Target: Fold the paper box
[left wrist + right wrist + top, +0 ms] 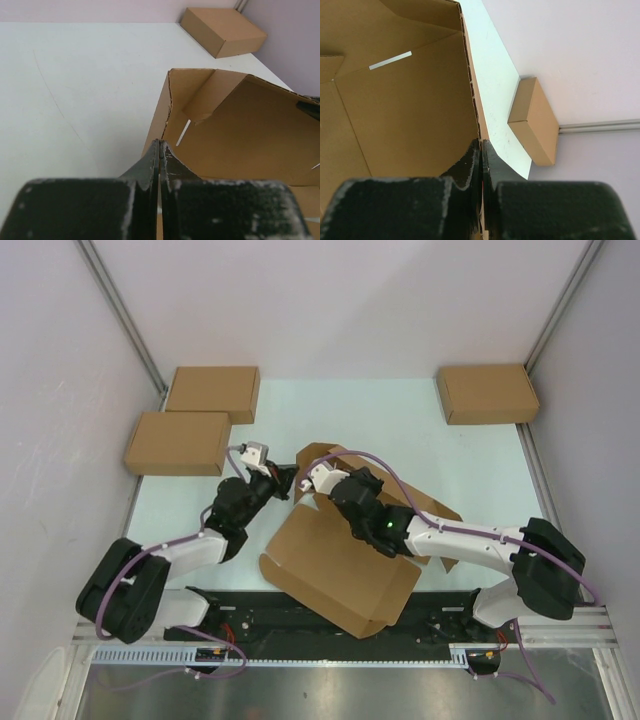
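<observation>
We could read no writing, label, brand, number or sign in any of the three views. The paper box (pixel 340 570) showed us only plain brown cardboard.
</observation>
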